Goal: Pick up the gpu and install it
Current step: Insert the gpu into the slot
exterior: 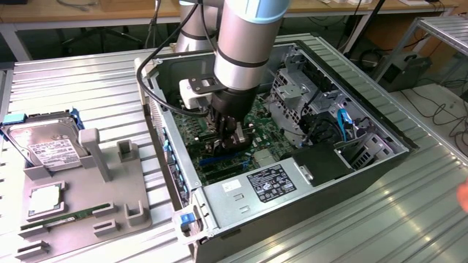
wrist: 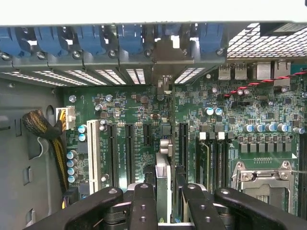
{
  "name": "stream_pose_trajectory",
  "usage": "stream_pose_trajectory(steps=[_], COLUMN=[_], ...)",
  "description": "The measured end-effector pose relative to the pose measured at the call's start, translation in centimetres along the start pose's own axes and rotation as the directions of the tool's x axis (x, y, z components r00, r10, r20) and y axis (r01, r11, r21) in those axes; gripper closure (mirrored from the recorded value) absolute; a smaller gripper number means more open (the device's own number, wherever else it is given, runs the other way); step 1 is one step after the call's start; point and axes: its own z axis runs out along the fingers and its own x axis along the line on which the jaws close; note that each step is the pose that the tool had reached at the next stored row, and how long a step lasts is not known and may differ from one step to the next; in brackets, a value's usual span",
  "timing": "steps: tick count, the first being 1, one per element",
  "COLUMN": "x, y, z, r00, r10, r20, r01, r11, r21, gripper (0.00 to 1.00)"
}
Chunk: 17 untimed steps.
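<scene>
My gripper (exterior: 228,143) (wrist: 162,189) is lowered inside the open computer case (exterior: 380,164), just above the green motherboard (wrist: 124,103). It is shut on the gpu (wrist: 163,165), which the wrist view shows edge-on as a thin dark card standing upright between the black fingers (wrist: 144,206). The card runs along the row of black expansion slots (wrist: 129,153). Its silver bracket end (wrist: 164,84) points at the case's rear slot openings. Whether the card's edge sits in a slot I cannot tell.
A grey fixture (exterior: 80,203) on the exterior view's left holds a silver hard drive (exterior: 47,145), a processor (exterior: 45,200) and a green RAM stick (exterior: 66,218). The power supply (exterior: 270,181), drive cage (exterior: 292,93) and a cable bundle (wrist: 41,127) stand clear of the gripper.
</scene>
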Motion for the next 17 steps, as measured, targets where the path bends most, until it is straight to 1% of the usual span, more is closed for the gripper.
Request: stream_pose_trajectory(steps=[4, 6, 8, 10, 17], x=[0.00, -0.01, 0.00, -0.01, 0.00], y=[0.00, 0.00, 0.01, 0.02, 0.02], z=[0.03, 0.03, 0.03, 0.02, 0.01], r00=[1.0000, 1.0000, 1.0000, 1.0000, 0.9999], r10=[-0.001, -0.002, -0.002, -0.002, -0.002], r20=[0.0005, 0.0021, 0.0066, 0.0093, 0.0111], r01=[0.001, 0.002, 0.002, 0.002, 0.002], r11=[1.0000, 1.0000, 1.0000, 1.0000, 1.0000], r21=[0.0003, 0.0002, 0.0001, 0.0005, 0.0003], gripper=[0.74, 0.74, 0.74, 0.74, 0.74])
